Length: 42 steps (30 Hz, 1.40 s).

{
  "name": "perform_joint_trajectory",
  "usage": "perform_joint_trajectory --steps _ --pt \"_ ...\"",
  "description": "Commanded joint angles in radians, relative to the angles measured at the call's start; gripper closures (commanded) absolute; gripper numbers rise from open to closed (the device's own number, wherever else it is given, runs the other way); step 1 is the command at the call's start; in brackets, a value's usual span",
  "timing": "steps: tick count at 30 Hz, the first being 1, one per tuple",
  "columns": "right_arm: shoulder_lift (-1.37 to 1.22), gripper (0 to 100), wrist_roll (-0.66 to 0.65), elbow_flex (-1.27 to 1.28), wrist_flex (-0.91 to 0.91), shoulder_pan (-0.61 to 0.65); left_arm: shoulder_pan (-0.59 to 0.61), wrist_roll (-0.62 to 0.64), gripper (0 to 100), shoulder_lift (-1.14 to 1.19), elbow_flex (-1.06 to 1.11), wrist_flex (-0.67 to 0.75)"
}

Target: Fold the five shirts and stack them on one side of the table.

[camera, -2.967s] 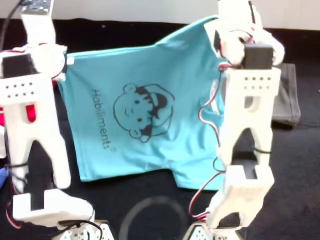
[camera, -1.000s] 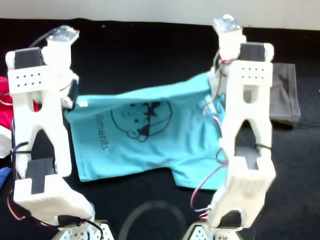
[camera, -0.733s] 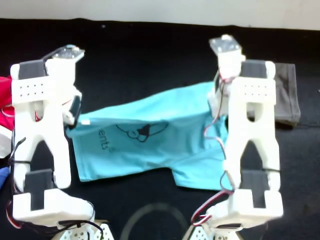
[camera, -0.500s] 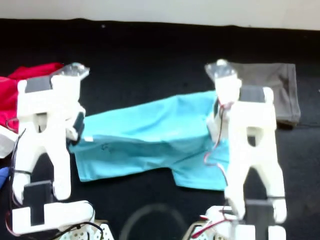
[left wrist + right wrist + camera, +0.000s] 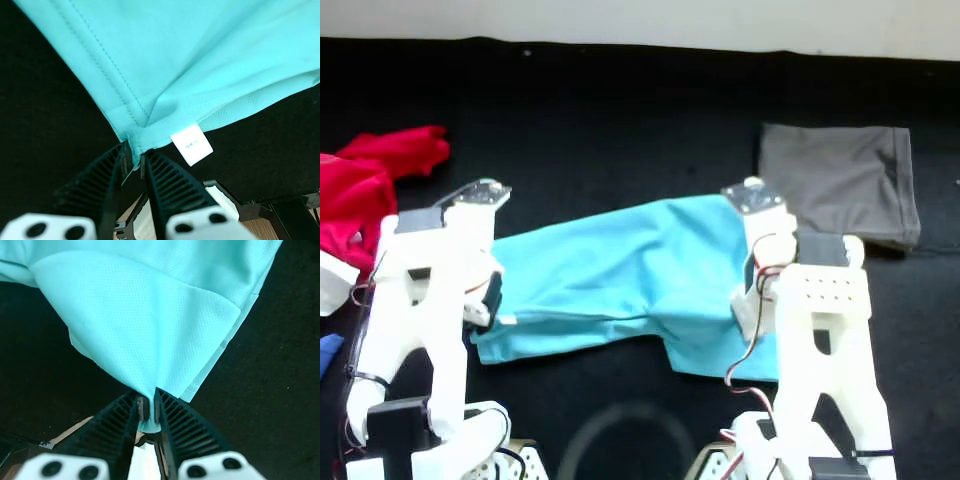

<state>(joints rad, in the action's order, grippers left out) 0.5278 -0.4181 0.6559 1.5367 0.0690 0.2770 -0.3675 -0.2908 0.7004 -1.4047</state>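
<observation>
A turquoise shirt (image 5: 620, 275) lies across the middle of the black table, folded over on itself with its plain side up. My left gripper (image 5: 134, 156) is shut on the turquoise shirt's (image 5: 200, 55) hem corner beside a white tag (image 5: 191, 145); in the high view this corner sits by the left arm (image 5: 485, 300). My right gripper (image 5: 147, 410) is shut on a pinched corner of the turquoise shirt (image 5: 145, 335), at the shirt's right end by the right arm (image 5: 755, 290). A folded grey shirt (image 5: 840, 180) lies at the back right. A crumpled red shirt (image 5: 370, 180) lies at the left edge.
The black table (image 5: 620, 110) is bare behind the turquoise shirt. A white item (image 5: 332, 280) and a blue item (image 5: 326, 350) sit at the left edge. A ring-shaped mark (image 5: 620, 440) shows at the table's front between the arm bases.
Both arms have drawn the shirt's far edge toward the front, folding it over so the printed face is hidden. The red and grey shirts have come into fuller view.
</observation>
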Motion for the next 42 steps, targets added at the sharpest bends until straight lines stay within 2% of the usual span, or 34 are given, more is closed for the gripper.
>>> perform_joint_trajectory --steps 1,5,11,15,22,28,30,32,35,42 --pt "0.03 99.2 -0.041 0.028 -0.002 -0.015 -0.021 -0.009 99 -0.028 0.042 0.061" --pt "0.03 99.2 -0.068 0.044 -0.004 -0.074 -0.021 -0.009 99 -0.028 0.082 0.117" --pt "0.03 99.2 -0.17 0.039 0.027 -0.171 -0.021 -0.009 99 -0.036 0.07 0.112" --pt "0.03 99.2 -0.187 0.044 0.038 -0.168 -0.022 -0.009 99 -0.036 0.03 0.063" --pt "0.03 99.2 -0.181 0.139 -0.021 -0.097 -0.022 -0.009 99 -0.028 0.097 0.064" --pt "0.03 98.8 -0.181 0.174 -0.065 -0.094 -0.022 -0.009 98 -0.028 0.081 0.064" --pt "0.03 96.7 -0.184 0.174 -0.044 -0.093 -0.021 -0.009 94 -0.033 0.07 0.057" --pt "0.03 90.2 -0.187 0.166 -0.013 -0.084 -0.016 -0.009 87 -0.035 0.056 0.055" --pt "0.031 82.7 -0.189 0.11 0.048 -0.042 -0.015 -0.009 83 -0.036 0.018 0.043" --pt "0.031 83.8 -0.16 -0.232 0.209 0.015 -0.015 -0.009 84 -0.036 -0.259 -0.155"
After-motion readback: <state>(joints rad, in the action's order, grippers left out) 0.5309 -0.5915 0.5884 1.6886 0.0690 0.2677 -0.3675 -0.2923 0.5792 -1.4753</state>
